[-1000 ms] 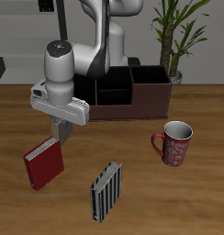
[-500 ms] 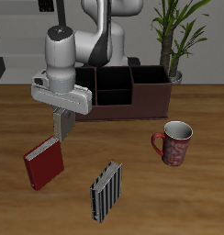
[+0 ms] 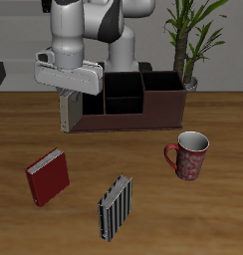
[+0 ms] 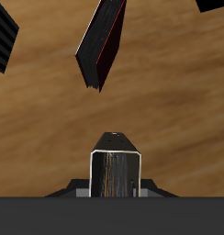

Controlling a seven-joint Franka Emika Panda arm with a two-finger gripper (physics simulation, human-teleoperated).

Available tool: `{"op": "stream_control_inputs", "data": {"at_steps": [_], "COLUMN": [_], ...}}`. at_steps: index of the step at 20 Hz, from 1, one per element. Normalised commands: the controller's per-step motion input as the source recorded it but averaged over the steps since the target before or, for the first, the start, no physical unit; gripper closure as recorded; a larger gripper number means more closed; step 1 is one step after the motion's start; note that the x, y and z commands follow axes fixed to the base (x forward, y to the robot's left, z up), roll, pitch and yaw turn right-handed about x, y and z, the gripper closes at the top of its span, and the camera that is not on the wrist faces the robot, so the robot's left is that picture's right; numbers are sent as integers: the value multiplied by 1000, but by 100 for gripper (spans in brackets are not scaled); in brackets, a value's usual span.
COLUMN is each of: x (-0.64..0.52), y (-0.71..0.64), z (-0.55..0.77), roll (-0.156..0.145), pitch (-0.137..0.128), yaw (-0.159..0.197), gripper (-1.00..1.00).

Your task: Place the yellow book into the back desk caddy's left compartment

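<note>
Gripping the yellow book (image 3: 66, 112) by its upper end, your gripper (image 3: 67, 95) has its fingers pressed against the two covers, so the book hangs upright below the hand, clear of the table (image 3: 213, 209). In the wrist view the same book (image 4: 116, 172) runs straight away from the camera as a grey slab with a pale rim, and the wood surface lies well beneath it.

You are holding it just in front of the back desk caddy (image 3: 133, 103), at the end nearest the arm's white wrist housing. The left compartment (image 3: 91, 103) is the dark, narrow section at that end; the book's lower edge hangs in front of the caddy's maroon wall rather than inside any section.

Nearer the table's front edge, the red book (image 3: 48, 176) stands upright, and the black-and-white striped book (image 3: 116, 206) stands tilted just beside it, both well apart from your load. A red mug (image 3: 190, 154) sits on the far side of the table from the red book, and a potted plant (image 3: 188, 40) stands behind the caddy's other end.
</note>
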Motion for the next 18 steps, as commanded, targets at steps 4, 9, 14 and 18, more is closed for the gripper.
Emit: {"op": "stream_control_inputs", "data": {"at_steps": [4, 9, 14, 18], "x": [-227, -231, -278, -246], "y": [61, 110, 72, 40], "z": [536, 297, 239, 132], "roll": [-2, 11, -2, 39], "pitch": [-60, -34, -32, -19], "yaw": [20, 15, 7, 19], "gripper": [100, 100, 100, 100]}}
